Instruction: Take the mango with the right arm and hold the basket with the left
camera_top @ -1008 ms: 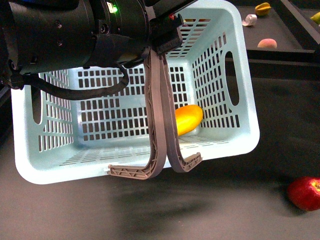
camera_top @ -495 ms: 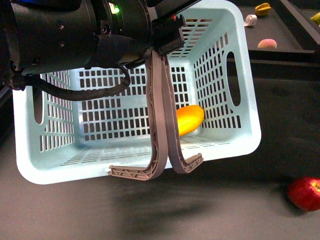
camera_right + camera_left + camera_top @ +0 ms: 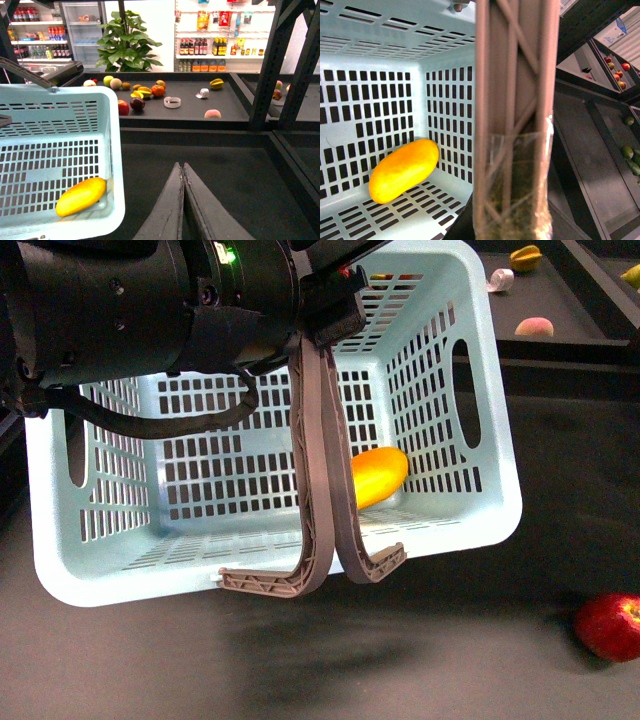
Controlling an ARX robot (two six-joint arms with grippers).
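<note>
Front view: the left gripper [image 3: 325, 572] hangs from its black arm, long grey fingers pressed together across the near rim of the pale blue basket [image 3: 120, 585]; whether they nip that rim I cannot tell. The mango [image 3: 376, 478] lies inside, in the basket's right-hand corner. A red apple [image 3: 610, 625] sits on the dark surface [image 3: 450, 660] further right. The right gripper [image 3: 183, 167] is closed on nothing, outside the basket. The mango looks smooth, firm and probably slippery, so it is best taken gently across its middle.

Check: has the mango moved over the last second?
No. The mango still lies in the basket's near right corner, no nearer the apple on the table.
</note>
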